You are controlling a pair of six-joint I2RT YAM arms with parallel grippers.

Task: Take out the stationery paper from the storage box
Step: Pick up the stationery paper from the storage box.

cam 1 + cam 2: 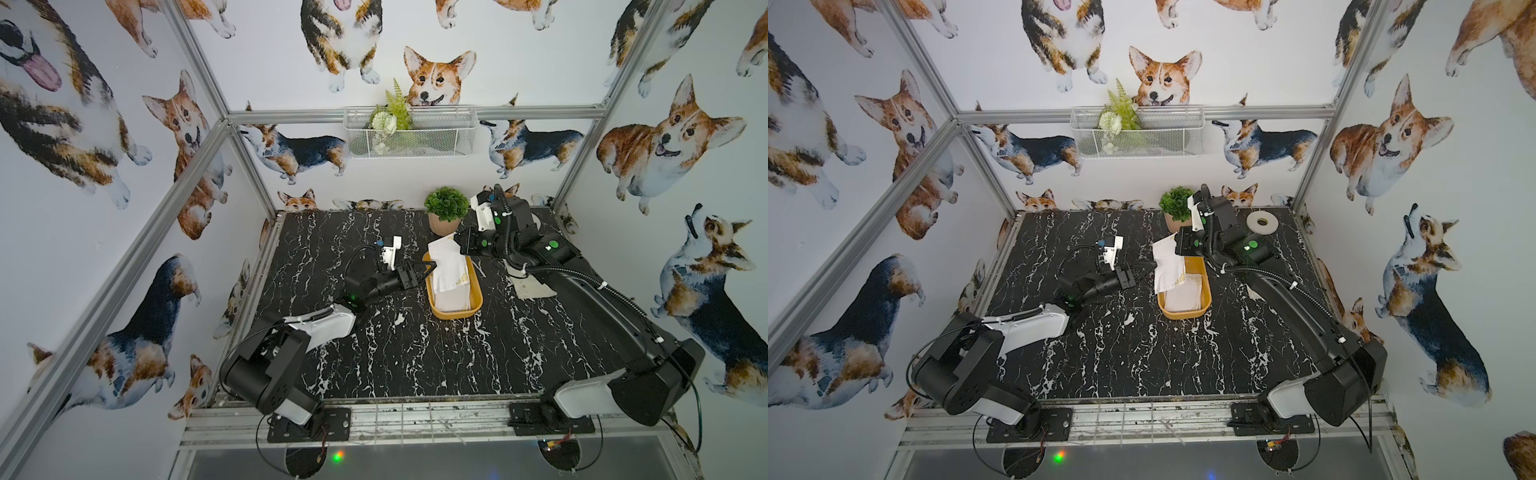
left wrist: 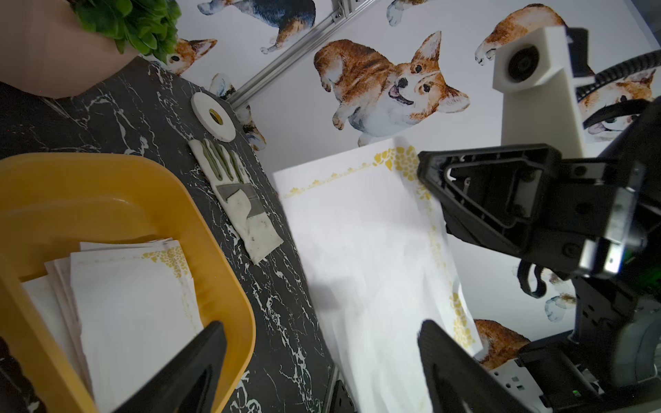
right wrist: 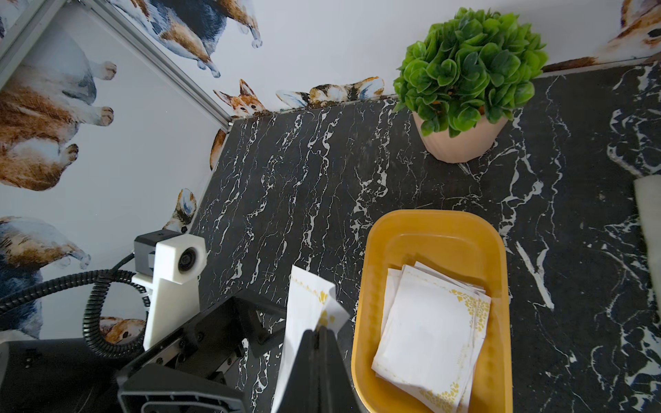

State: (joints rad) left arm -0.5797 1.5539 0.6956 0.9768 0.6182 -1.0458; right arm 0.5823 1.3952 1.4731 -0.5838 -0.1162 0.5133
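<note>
Because the right gripper [image 3: 318, 330] is clenched on a gold-printed corner of the lifted sheet [image 3: 304, 314], that piece of stationery paper hangs limp in the air instead of lying flat. A pinch at one corner peels a single leaf away without dragging its neighbours along. In both top views the lifted sheet [image 1: 446, 257] [image 1: 1167, 266] hangs over the far end of the storage box [image 1: 478, 291] and its rim on the left arm's side, though whether its lower edge brushes the tub cannot be told. The left gripper [image 1: 428, 268] reaches in level from its own side with its jaws spread wide and holding nothing. In the left wrist view the sheet's face [image 2: 365, 250] hangs between the two fingers [image 2: 458, 368], with no contact visible. That pose probably prepares a second hold, since so floppy a sheet would curl or swing if carried by one corner. A stack of stationery paper [image 3: 429, 329], slightly fanned, lies in the near half of the yellow-orange tub [image 3: 365, 286], so the job looks only partly done. A glove [image 2: 236, 200] and a tape roll [image 2: 213, 116] lie on the marble table [image 1: 374, 353] beyond the box, toward the right arm, and a potted plant [image 1: 445, 208] stands at the far edge. All three are out of the sheet's way.
</note>
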